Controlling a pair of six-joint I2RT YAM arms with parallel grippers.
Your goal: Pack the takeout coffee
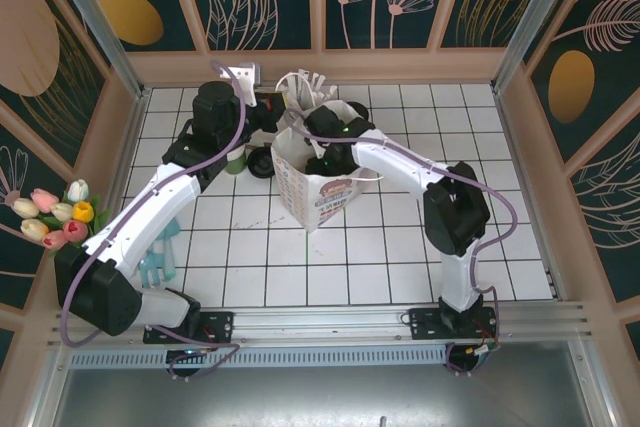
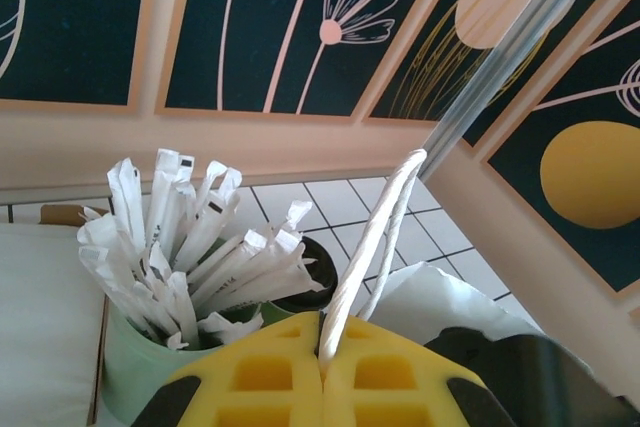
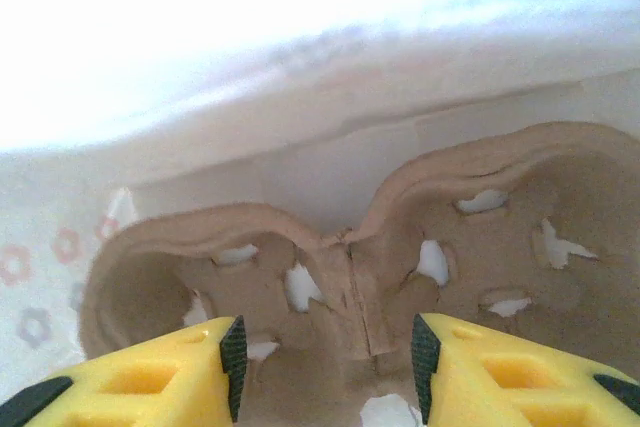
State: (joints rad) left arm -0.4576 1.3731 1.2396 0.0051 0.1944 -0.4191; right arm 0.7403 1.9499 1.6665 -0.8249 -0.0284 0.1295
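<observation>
The left claw (image 2: 322,372) pinches the bag handle (image 2: 380,237); the right claw (image 3: 325,357), jaws apart over the cup tray (image 3: 350,277), may snag the bag wall (image 3: 300,77) at twelve o'clock, tipping it.

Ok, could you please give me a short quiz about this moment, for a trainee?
1. True or false: the left gripper is shut on the handle of the white bag.
2. What lies under the right gripper inside the bag? A) a cardboard cup carrier B) a stack of plates C) a sandwich
3. Fill in: the wrapped straws stand in a pale-green ____.
Key: 1 true; 2 A; 3 holder.
</observation>
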